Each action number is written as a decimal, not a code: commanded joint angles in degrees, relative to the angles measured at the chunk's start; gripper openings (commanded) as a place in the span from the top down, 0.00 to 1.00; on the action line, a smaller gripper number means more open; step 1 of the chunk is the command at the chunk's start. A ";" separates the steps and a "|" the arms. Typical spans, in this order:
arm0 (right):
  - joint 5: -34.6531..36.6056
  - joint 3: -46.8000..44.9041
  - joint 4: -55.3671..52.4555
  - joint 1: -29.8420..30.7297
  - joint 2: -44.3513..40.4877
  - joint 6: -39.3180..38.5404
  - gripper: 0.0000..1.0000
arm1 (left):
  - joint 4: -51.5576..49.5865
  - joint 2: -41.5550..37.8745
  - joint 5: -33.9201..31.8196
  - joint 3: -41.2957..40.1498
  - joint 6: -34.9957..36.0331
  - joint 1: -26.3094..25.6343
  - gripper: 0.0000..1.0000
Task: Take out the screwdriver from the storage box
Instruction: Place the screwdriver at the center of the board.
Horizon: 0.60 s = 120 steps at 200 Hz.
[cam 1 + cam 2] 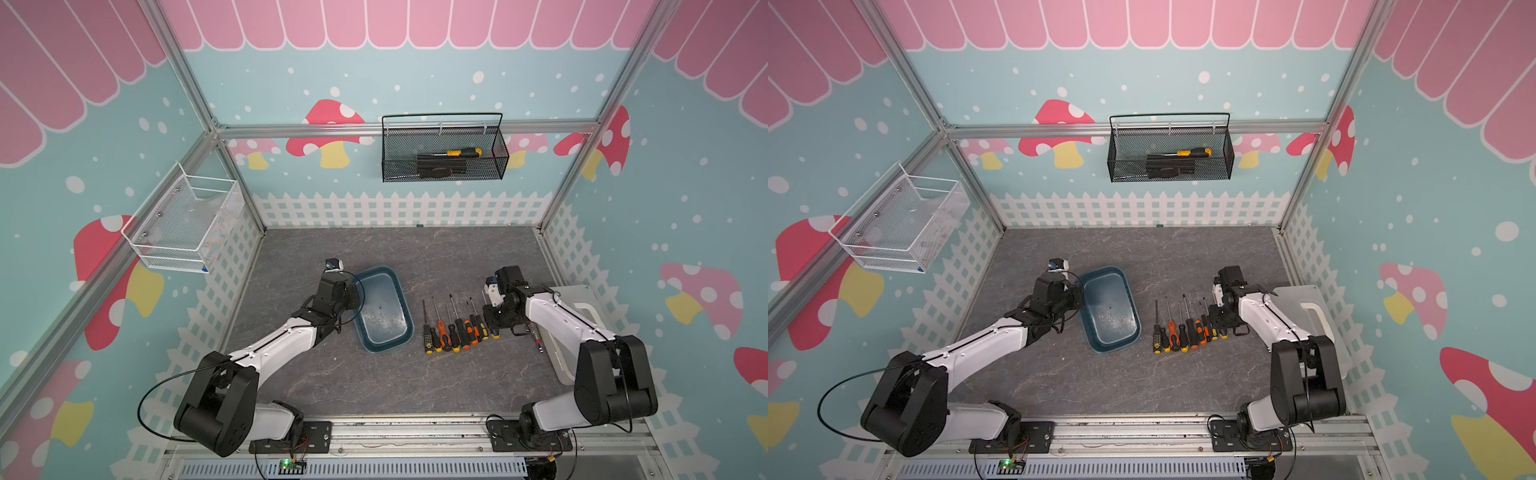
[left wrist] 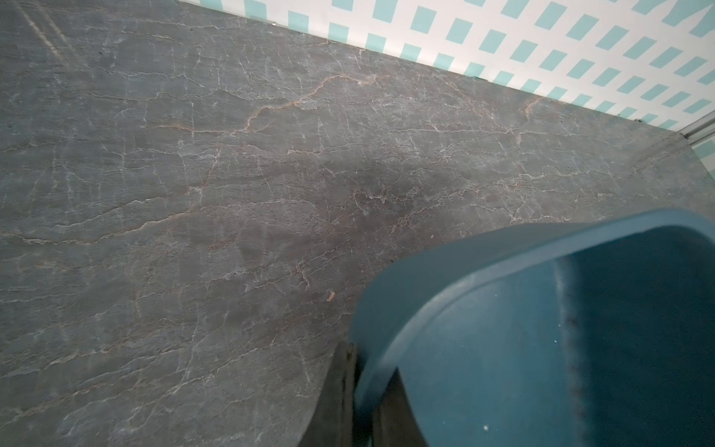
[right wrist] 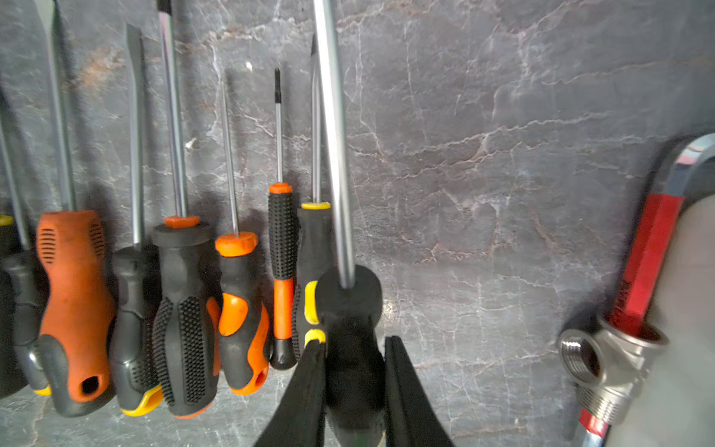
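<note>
Two grips: left tool (image 2: pixel 363 387) on storage box (image 1: pixel 384 316) rim, right tool (image 3: pixel 354 348) on screwdriver (image 3: pixel 348 288).

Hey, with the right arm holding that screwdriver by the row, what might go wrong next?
1. The right tool grips a black-handled screwdriver right beside the yellow-black screwdriver; lowering it may nudge the row of screwdrivers out of line.
2. The left tool pinches the storage box rim; pulling away unopened could drag or tip it.

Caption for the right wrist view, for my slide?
Right tool gripping a black-handled screwdriver beside the screwdriver row.
</note>
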 commanded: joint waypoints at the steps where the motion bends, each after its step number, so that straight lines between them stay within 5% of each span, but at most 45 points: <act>1: -0.57 1.76 0.75 -0.74 1.33 -1.60 1.00 | 1.03 0.88 0.24 -0.76 0.70 0.22 1.00; 120: -2.74 0.70 2.99 -2.67 4.30 -1.79 1.00 | 0.48 1.44 0.42 0.33 1.21 0.21 1.00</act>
